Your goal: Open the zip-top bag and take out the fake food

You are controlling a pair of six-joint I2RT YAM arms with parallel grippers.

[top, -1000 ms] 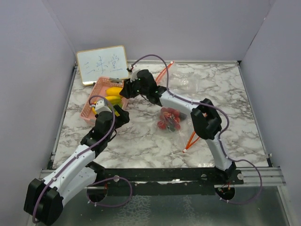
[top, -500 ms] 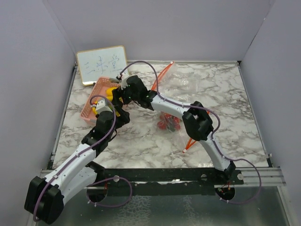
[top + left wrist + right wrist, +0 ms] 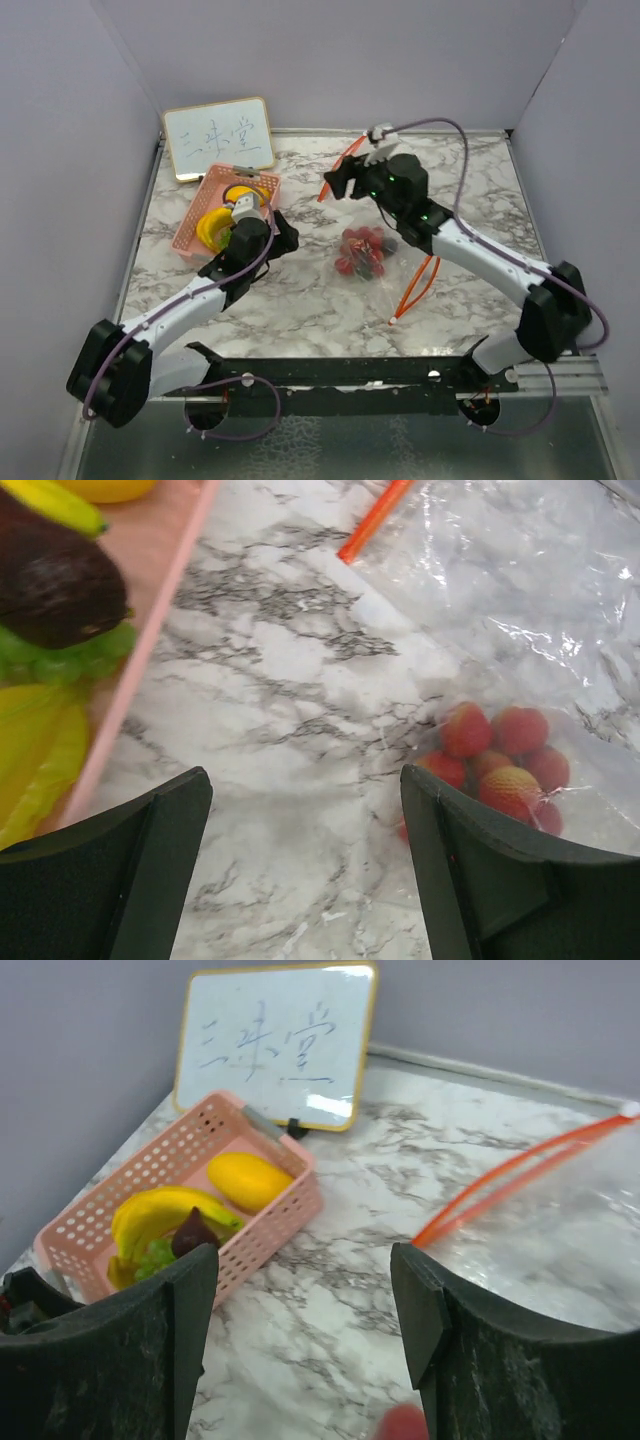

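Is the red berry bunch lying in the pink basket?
No, the red berry bunch sits inside the clear bag, apart from the pink basket.

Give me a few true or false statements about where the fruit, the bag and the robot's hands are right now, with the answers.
The red berries lie inside the clear bag. True.
The banana is in the bag too. False: it lies in the pink basket.
The left hand and the right hand are both open and empty. True.
The whiteboard lies flat inside the basket. False: it stands propped up behind the basket.
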